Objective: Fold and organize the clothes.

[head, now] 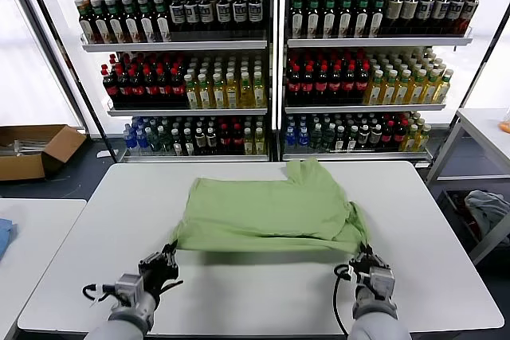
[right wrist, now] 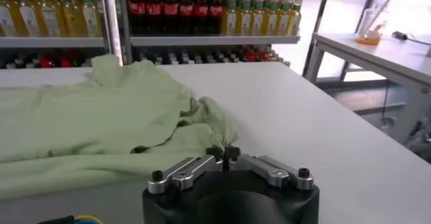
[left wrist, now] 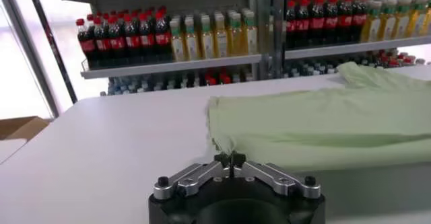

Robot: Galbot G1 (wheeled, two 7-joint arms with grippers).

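While folded flat, light green shirt (head: pixel 267 212) | left gripper (head: pixel 169 254), right gripper (head: pixel 362 258) pinch near corners

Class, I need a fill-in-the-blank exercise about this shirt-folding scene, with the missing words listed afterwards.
1. The polo shirt on the white table is light ____.
2. The left hand is ____ on the shirt's near edge.
3. The right hand pinches the same edge at the shirt's other ____.
4. The shelves behind the table hold rows of ____.

Missing words: green; shut; corner; bottles

Bottle shelves (head: pixel 275 61), cardboard box (head: pixel 36 150), perhaps bundled cloth (head: pixel 488 206).
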